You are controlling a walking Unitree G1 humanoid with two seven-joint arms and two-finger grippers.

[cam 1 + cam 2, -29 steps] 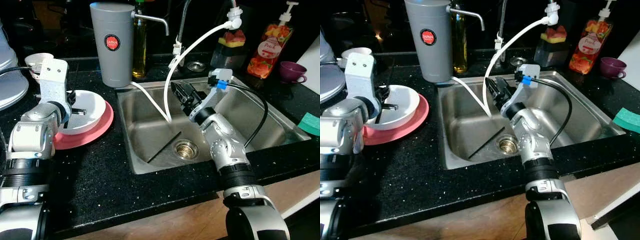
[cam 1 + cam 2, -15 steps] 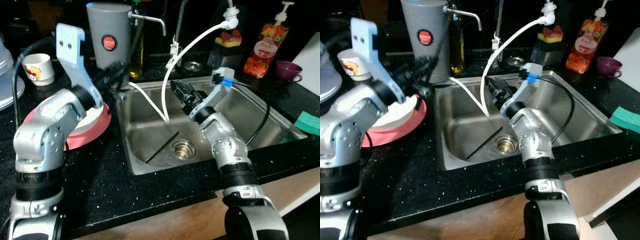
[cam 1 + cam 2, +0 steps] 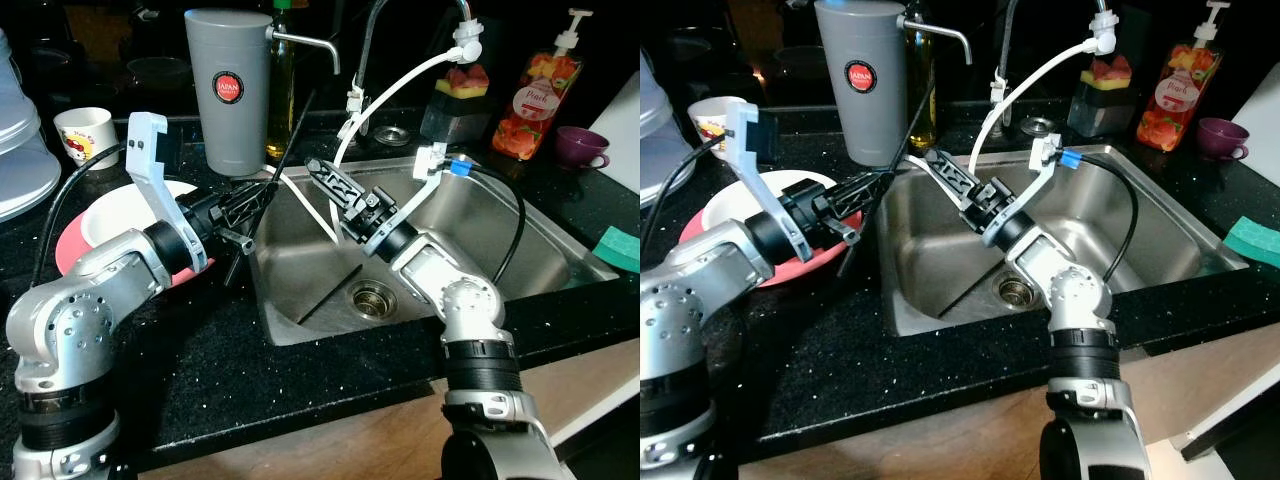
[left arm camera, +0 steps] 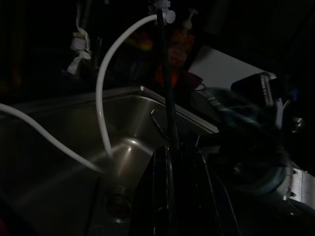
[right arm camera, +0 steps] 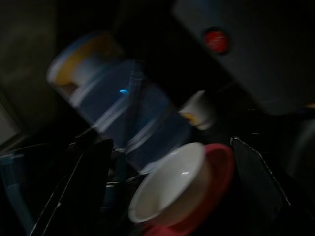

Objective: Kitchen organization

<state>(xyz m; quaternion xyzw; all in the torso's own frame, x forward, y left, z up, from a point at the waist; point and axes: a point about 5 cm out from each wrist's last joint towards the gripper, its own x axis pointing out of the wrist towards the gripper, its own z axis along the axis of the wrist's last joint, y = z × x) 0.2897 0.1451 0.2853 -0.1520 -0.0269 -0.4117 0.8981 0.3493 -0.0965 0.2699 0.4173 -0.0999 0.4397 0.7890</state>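
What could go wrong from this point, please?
The left claw grips a thin stick low down, so it could slip and drop into the sink. The open right claw is close by over the sink's edge; the two might collide. The stick's long end rises near the hose and could snag it.

A home kitchen: a steel sink (image 3: pixel 520 235) set in a black speckled table (image 3: pixel 200 370), a tap (image 3: pixel 372 40) behind it, soap bottle (image 3: pixel 545 90) and mug (image 3: pixel 82 132) along the back edge.
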